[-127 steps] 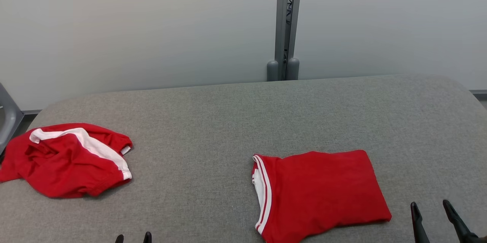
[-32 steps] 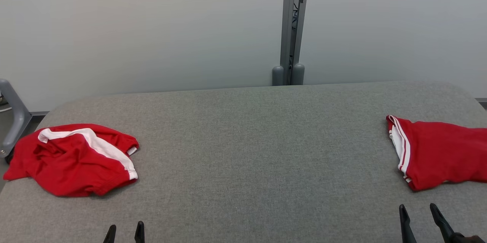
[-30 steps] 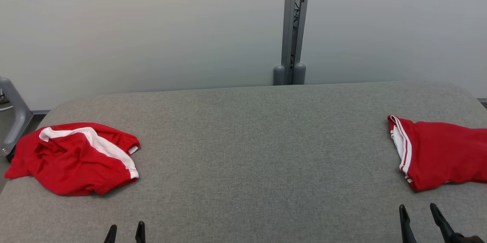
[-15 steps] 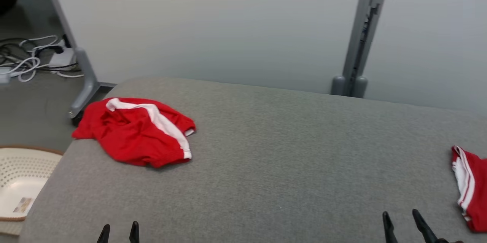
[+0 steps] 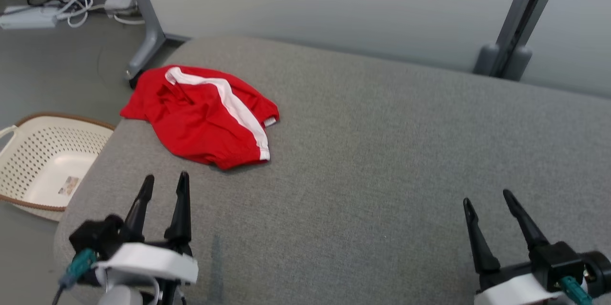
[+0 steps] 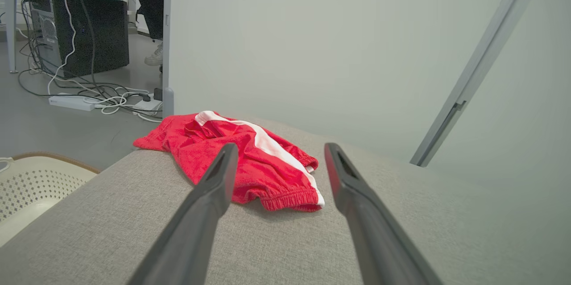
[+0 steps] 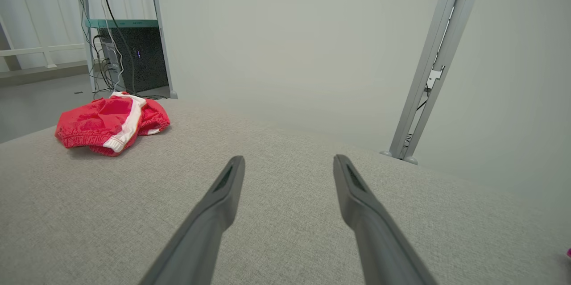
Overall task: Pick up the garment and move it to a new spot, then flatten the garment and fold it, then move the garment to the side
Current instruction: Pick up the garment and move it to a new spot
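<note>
A crumpled red garment (image 5: 200, 114) with a white stripe lies near the far left corner of the grey padded table (image 5: 382, 152). It shows just beyond the fingers in the left wrist view as the garment (image 6: 241, 160), and far off to the left in the right wrist view as the garment (image 7: 111, 124). My left gripper (image 5: 163, 183) hovers open over the table's near left part, a short way in front of the garment, holding nothing. At the lower right, my right gripper (image 5: 486, 197) is open and empty above bare table.
A cream perforated basket (image 5: 43, 162) stands on the floor left of the table. Cables and a power strip (image 5: 28, 18) lie on the floor beyond it. A grey partition post (image 5: 520, 33) and pale wall panels stand behind the table.
The head camera has swung left and down, so the folded red garment at the right has left the picture and the basket has come in. Both grippers now show more fully, still open.
</note>
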`<state>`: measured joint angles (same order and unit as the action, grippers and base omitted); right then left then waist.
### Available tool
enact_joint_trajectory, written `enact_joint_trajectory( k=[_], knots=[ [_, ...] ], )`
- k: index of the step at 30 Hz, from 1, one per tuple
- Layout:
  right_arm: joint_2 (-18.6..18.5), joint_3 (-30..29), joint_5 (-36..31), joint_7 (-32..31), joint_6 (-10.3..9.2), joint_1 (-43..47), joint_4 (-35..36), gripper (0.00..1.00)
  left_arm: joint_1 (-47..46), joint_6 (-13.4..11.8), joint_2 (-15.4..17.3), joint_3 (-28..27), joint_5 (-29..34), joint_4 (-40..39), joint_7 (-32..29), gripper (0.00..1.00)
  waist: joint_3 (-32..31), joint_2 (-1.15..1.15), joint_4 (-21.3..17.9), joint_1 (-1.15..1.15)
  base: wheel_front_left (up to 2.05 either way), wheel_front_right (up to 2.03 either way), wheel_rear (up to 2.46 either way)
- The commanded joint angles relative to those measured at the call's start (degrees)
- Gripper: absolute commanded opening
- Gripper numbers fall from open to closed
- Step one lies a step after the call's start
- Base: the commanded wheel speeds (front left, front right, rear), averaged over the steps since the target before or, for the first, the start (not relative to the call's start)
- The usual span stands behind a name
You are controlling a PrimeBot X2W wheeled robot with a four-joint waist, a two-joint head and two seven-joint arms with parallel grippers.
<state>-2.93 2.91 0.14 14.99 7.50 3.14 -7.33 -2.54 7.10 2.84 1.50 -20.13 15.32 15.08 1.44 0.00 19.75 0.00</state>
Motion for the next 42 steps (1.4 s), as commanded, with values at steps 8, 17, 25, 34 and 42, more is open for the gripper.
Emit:
enact_joint_trajectory(
  k=[8,17,25,34,42],
  knots=[
    [-2.66,0.44,-1.31,0.28,0.00,-8.25,2.03,1.00,-21.28,0.35,3.04,1.20,-6.74,13.92,-10.26,1.00,20.01,0.00,-6.77,0.00,0.00,0.00,0.00],
    [-1.78,2.49,-0.42,0.28,0.00,-11.12,2.73,1.00,-33.38,0.06,7.44,0.27,-9.98,31.76,-18.57,1.00,22.28,0.00,-11.63,0.00,0.00,0.00,0.00],
    [-0.85,1.71,0.75,0.28,0.00,-9.65,2.64,1.00,-34.65,0.42,8.39,-0.22,-14.14,35.50,-14.61,0.00,19.26,0.00,-14.35,0.00,0.00,0.00,0.00],
    [-0.06,1.00,2.46,0.28,0.00,-5.05,1.93,1.00,-23.68,0.41,6.07,10.59,-24.81,4.67,-16.78,0.00,11.47,0.00,-16.05,0.00,0.00,0.00,0.00],
    [-0.10,2.06,5.01,0.28,0.00,-2.69,1.76,1.00,-11.26,-3.83,1.96,18.26,-30.10,-25.48,-24.09,0.00,7.01,0.00,-18.97,0.00,0.00,0.00,0.00]
  ],
)
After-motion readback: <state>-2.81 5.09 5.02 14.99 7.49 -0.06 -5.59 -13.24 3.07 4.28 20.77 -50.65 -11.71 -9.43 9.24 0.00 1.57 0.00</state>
